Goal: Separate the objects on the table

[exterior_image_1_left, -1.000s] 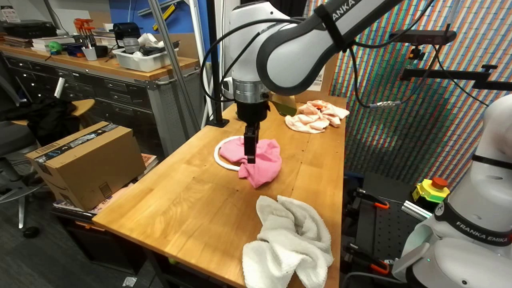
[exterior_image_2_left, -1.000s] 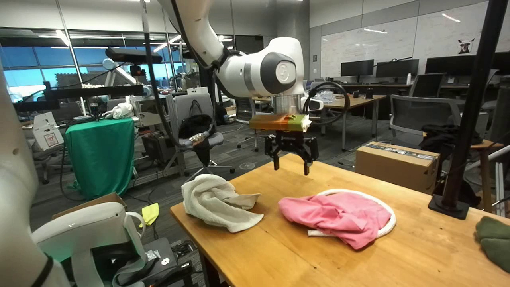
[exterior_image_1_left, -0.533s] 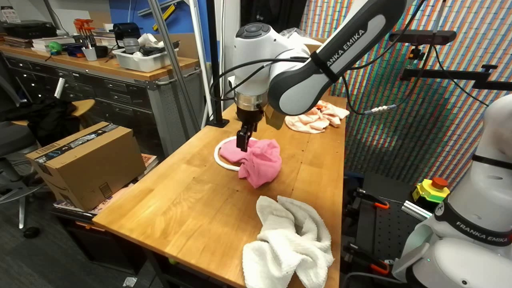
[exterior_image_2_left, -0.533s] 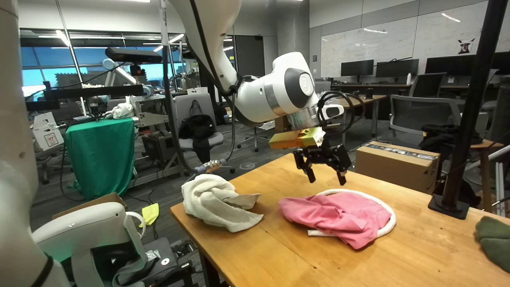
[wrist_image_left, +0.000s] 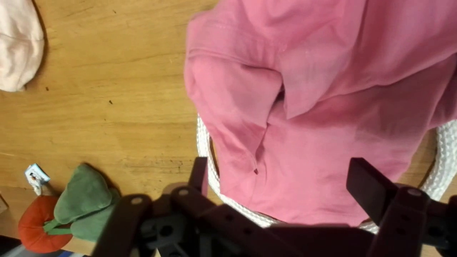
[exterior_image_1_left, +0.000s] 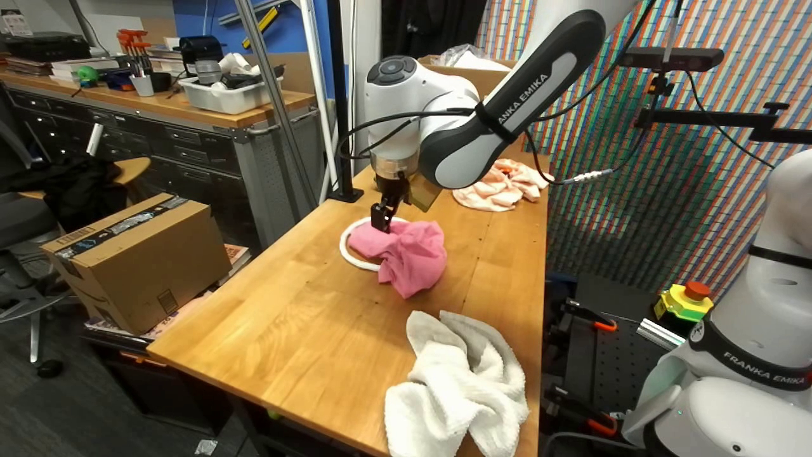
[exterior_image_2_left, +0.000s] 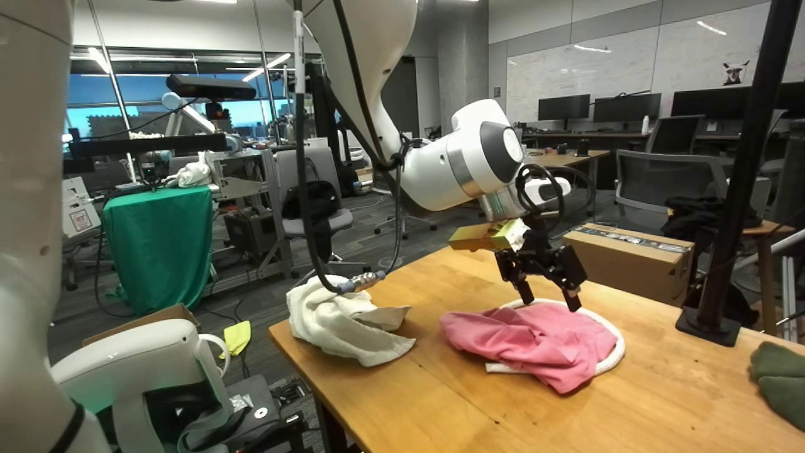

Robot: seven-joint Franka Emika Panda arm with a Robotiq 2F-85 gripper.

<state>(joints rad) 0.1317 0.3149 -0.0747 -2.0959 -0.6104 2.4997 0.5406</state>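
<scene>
1. Black end effector (exterior_image_2_left: 550, 302): two fingers spread wide. The assembly is tilted and positioned over the pink cloth (exterior_image_2_left: 534, 340), near its rope-lined edge. In the wrist view, part of that cloth shows between the fingers. Contact between fingers and fabric cannot be confirmed.
2. Pink cloth (landmark): lies crumpled on the wooden table (exterior_image_1_left: 285, 317), below the end effector.
3. White rope loop (wrist_image_left: 444, 160): runs along the edge of the pink cloth, which covers part of the loop.
4. Orange-and-green soft item (wrist_image_left: 80, 196): rests on the table, apart from the pink cloth, to its left in the wrist view. A small tag (wrist_image_left: 36, 176) shows beside the item.
5. Peach cloth (exterior_image_1_left: 501, 189): lies bunched on the table, beyond the pink cloth and apart from it in an exterior view. The robot arm (exterior_image_1_left: 526, 98) hides part of it.
6. White towel (exterior_image_1_left: 453, 387): lies bunched on the table, apart from the pink cloth, on the side opposite the peach cloth.
7. Cardboard box (exterior_image_1_left: 139, 260): stands off the table, well apart from the pink cloth, past the table's long edge.
</scene>
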